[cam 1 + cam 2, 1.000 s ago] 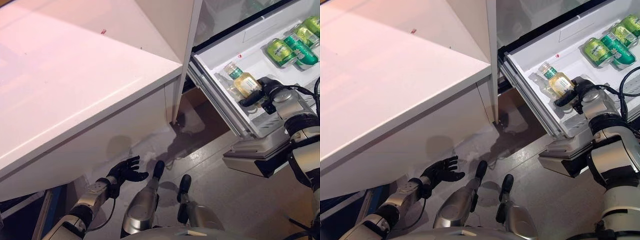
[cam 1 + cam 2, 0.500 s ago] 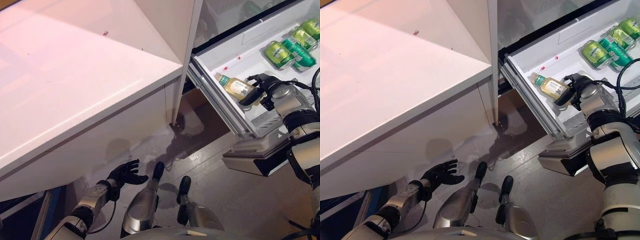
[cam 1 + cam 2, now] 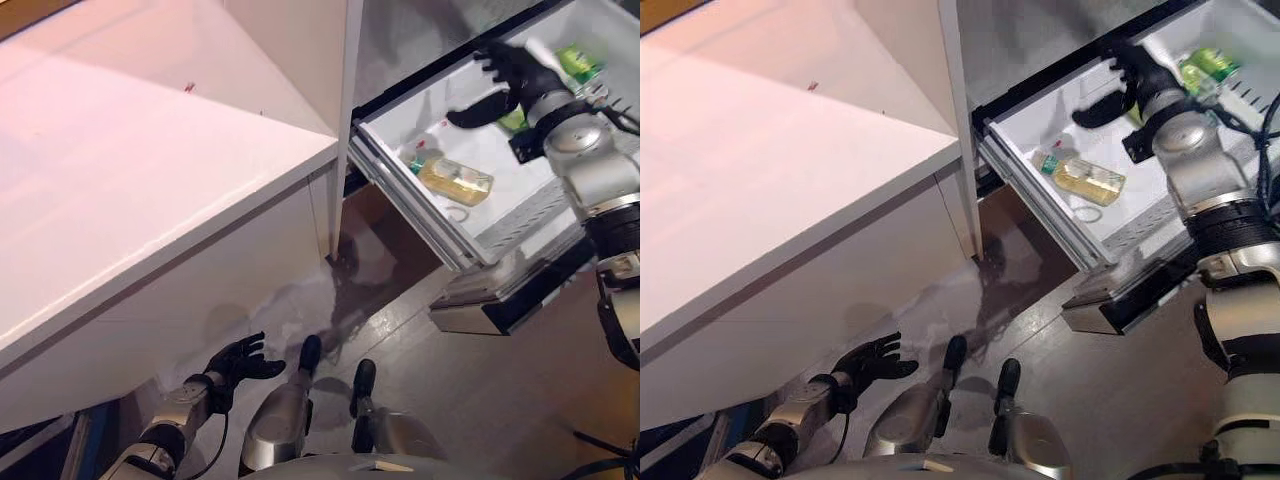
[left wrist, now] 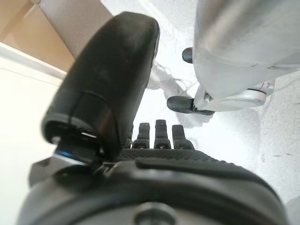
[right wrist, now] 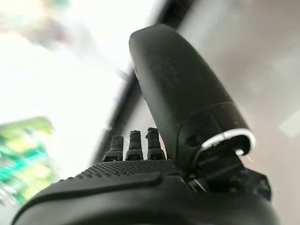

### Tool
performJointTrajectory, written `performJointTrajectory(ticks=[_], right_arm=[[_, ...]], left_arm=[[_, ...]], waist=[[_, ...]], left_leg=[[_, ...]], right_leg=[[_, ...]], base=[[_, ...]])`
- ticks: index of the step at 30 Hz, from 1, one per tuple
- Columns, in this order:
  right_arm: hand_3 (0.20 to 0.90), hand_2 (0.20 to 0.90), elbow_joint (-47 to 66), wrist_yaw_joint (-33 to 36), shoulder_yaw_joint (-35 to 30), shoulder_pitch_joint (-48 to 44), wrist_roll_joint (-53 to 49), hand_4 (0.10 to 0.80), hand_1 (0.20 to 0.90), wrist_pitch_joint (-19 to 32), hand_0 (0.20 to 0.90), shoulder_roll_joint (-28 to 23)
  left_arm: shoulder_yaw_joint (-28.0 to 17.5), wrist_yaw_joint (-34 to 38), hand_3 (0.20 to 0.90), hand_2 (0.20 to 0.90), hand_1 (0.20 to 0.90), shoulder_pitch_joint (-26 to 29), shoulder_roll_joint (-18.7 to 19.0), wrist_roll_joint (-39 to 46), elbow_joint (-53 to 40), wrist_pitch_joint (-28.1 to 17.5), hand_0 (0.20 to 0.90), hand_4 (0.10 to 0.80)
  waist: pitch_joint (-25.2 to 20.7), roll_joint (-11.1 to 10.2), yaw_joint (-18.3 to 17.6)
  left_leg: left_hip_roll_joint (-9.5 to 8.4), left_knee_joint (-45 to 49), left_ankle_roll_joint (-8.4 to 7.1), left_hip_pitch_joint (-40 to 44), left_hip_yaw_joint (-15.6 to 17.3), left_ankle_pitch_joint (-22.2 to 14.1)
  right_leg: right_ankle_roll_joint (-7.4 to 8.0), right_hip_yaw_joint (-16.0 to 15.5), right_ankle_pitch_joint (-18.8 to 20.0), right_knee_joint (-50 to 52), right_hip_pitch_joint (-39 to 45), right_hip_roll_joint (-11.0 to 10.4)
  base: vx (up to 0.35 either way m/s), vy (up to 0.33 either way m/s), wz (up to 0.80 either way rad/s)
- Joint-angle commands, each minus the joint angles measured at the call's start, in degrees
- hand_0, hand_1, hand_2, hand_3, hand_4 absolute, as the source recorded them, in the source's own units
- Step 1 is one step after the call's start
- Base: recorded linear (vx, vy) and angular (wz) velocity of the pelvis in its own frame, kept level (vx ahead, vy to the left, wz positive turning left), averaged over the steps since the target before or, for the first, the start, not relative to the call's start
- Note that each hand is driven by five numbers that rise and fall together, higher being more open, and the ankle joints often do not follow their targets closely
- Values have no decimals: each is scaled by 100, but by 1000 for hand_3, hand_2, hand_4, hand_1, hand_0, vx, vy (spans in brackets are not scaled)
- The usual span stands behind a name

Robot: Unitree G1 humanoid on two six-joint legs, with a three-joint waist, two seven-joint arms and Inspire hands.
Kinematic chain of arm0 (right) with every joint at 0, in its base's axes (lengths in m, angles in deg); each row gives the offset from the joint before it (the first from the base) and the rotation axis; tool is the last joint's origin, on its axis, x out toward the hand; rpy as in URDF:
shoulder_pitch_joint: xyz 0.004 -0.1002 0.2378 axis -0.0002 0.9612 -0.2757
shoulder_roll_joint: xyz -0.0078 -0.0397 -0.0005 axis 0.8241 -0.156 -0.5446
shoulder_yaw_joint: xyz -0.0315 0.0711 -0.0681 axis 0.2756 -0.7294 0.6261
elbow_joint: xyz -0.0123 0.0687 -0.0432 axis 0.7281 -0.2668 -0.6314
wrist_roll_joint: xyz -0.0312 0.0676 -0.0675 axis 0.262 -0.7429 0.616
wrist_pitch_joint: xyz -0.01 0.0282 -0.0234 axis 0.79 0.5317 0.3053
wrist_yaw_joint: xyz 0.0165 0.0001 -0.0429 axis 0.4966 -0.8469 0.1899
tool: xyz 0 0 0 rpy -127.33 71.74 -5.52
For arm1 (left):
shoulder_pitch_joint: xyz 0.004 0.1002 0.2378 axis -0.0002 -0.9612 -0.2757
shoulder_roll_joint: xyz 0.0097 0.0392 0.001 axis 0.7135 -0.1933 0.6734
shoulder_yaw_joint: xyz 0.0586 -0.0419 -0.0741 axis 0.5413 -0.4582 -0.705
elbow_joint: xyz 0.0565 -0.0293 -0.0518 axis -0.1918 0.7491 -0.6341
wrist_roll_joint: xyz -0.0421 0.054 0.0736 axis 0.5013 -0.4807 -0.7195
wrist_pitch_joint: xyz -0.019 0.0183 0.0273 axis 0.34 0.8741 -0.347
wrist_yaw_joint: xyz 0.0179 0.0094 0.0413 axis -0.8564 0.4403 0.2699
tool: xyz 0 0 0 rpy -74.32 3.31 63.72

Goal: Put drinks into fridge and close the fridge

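Observation:
A clear bottle (image 3: 455,178) of yellow drink with a green cap lies on its side in the white pulled-out fridge drawer; it also shows in the right eye view (image 3: 1080,177). Green cans (image 3: 578,62) lie further along the drawer. My right hand (image 3: 512,78) is open and empty, raised above the drawer past the bottle. Its straight fingers (image 5: 133,146) show in the right wrist view. My left hand (image 3: 238,362) hangs open low by the floor, its fingers (image 4: 158,136) relaxed.
A white counter (image 3: 140,180) with a side panel (image 3: 345,90) stands to the left of the fridge. The fridge drawer's front juts out over the grey floor (image 3: 480,390).
My right hand has let go of the bottle and risen toward the cans. The bottle now lies flat in the drawer. The camera has shifted.

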Motion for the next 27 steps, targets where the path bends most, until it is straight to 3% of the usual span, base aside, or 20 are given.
performJointTrajectory(ticks=[1,7,10,16,19,23,27], right_arm=[[900,900,483,661,-629,537,-756,800,900,846,900,-491],[900,900,986,1271,-1693,1433,-1275,800,900,1397,900,-141],[900,900,817,1819,-2174,1831,-1885,800,900,2027,900,187],[900,900,247,2495,-2566,2247,-1960,800,900,2495,900,661],[900,900,34,2725,-2626,2494,-1529,800,900,2557,900,855],[900,900,-430,2919,-2545,2564,-1587,800,900,2736,900,963],[900,900,-854,3038,-2296,1943,-1758,800,900,3206,900,1005]], left_arm=[[113,-111,900,900,900,-377,-85,-490,593,-158,900,800],[186,-183,900,900,900,-391,-191,-591,768,-124,900,800],[252,-179,900,900,900,-413,-258,-555,763,-90,900,800],[384,-182,900,900,900,-504,-334,-653,626,-27,900,800],[381,-196,900,900,900,-637,-349,-767,600,-30,900,800],[446,14,900,900,900,-630,-286,-749,573,-34,900,800],[491,254,900,900,900,29,-134,-355,346,-11,900,800]], waist=[[-1205,-251,-267],[-1490,-229,-454],[-1527,-214,-478],[-1333,-182,-388],[-1218,-141,-333],[-832,-116,-235],[-52,-18,-196]], left_leg=[[-15,55,3,336,388,-757],[-52,153,66,547,532,-945],[-128,455,145,617,548,-1171],[-296,1253,265,546,490,-1507],[-351,1520,335,540,443,-1654],[-471,2220,467,133,345,-1939],[-582,2973,613,-933,302,-2059]], right_leg=[[348,478,-64,356,-179,-164],[376,719,-111,372,-24,-164],[370,860,-169,461,77,-210],[335,938,-226,762,202,-329],[337,967,-316,979,229,-383],[356,978,-528,1573,-78,-455],[333,931,-592,2353,-1106,-491]], base=[[114,59,-33],[79,33,-26],[79,14,-26],[88,12,-16],[118,22,-7],[-49,-3,0],[-474,-7,4]])
